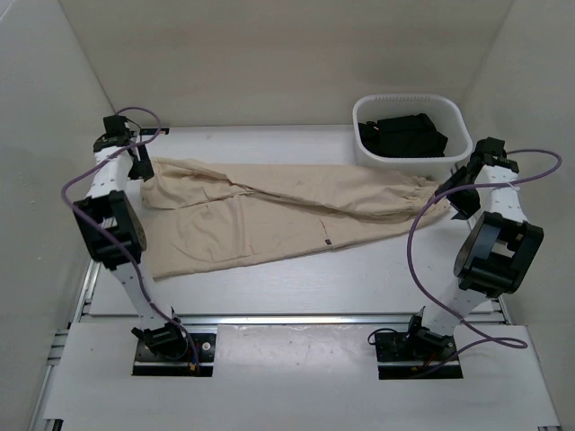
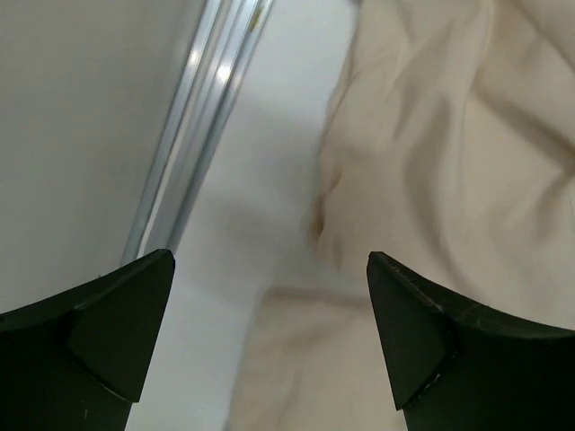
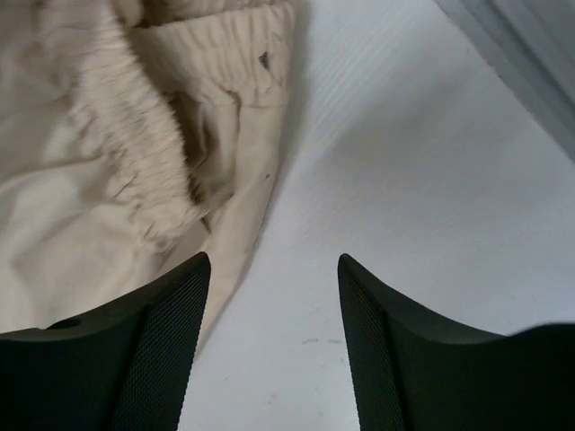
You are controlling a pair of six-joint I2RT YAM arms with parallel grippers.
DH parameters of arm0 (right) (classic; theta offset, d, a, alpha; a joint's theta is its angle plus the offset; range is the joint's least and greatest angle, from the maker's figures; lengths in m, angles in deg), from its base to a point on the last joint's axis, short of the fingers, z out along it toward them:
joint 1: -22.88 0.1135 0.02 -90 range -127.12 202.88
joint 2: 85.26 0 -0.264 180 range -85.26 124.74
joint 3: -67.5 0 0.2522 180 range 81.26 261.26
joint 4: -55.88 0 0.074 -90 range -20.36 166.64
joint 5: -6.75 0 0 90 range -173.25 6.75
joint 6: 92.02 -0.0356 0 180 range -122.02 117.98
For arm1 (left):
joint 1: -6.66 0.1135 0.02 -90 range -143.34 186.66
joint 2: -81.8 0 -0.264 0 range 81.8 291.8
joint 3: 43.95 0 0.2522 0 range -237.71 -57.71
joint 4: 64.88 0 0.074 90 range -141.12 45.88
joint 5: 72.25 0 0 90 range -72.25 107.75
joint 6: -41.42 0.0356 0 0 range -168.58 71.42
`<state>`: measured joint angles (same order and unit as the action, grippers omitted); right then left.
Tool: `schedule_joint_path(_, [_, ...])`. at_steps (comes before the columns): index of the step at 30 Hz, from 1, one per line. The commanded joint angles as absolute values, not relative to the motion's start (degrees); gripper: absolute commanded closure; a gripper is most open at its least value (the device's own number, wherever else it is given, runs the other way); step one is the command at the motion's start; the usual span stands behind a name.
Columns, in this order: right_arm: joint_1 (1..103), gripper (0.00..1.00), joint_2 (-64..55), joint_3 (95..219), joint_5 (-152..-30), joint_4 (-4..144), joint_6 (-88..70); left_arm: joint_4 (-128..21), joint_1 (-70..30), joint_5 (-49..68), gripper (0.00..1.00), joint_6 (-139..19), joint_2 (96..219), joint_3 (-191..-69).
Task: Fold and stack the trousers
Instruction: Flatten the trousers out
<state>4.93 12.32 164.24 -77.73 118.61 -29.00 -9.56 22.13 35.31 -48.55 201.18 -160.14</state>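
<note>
My left pincer (image 2: 269,269) tilts downward, jaws spread wide, holding nothing; my right pincer (image 3: 274,269) tilts downward too, jaws parted less.

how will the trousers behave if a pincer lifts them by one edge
Probably floppy: the trousers lie flat with soft wrinkles and folds, so lifted cloth would likely sag and drape. Likely light, since the fabric looks thin. The gathered elastic edge seems bunchier, so it may offer an easier pinch than the flat parts.
</note>
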Motion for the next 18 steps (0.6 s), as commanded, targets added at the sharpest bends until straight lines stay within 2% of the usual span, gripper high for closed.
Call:
schedule_joint_path(1, [2.32,0.38,16.15,159.5,-83.68,108.6,-33.99,-4.56,22.92,32.61,0.0,-48.58,184.39,-152.66])
schedule_joint_path(3, [1.79,0.38,17.83,158.7,-86.41,103.25,-35.59,1.15,22.92,29.27,0.0,-48.58,180.87,-144.6])
schedule_joint_path(4, [1.79,0.32,19.92,158.7,-88.42,102.0,-35.59,2.39,22.92,28.39,0.0,-48.58,179.99,-141.5])
schedule_joint_path(6, [1.79,0.28,22.22,160.53,-90.19,101.02,-36.12,2.93,23.63,26.89,0.0,-48.58,177.09,-131.83])
schedule_joint_path(10, [1.79,0.28,26.87,162.47,-90.2,98.65,-38.31,2.93,26.43,24.08,0.0,-48.58,174.97,-122.33])
schedule_joint_path(14, [1.79,0.42,28.82,161.0,-89.58,100.49,-41.65,0.65,30.48,21.61,0.0,-48.58,177.69,-118.27])
schedule_joint_path(15, [1.79,0.56,28.82,160.11,-89.58,100.49,-42.88,-1.01,31.0,20.83,0.0,-48.58,178.56,-117.66])
schedule_joint_path(18, [1.79,0.83,28.13,157.74,-89.58,101.11,-43.5,-1.55,31.01,17.93,0.0,-48.58,179.97,-116.33])
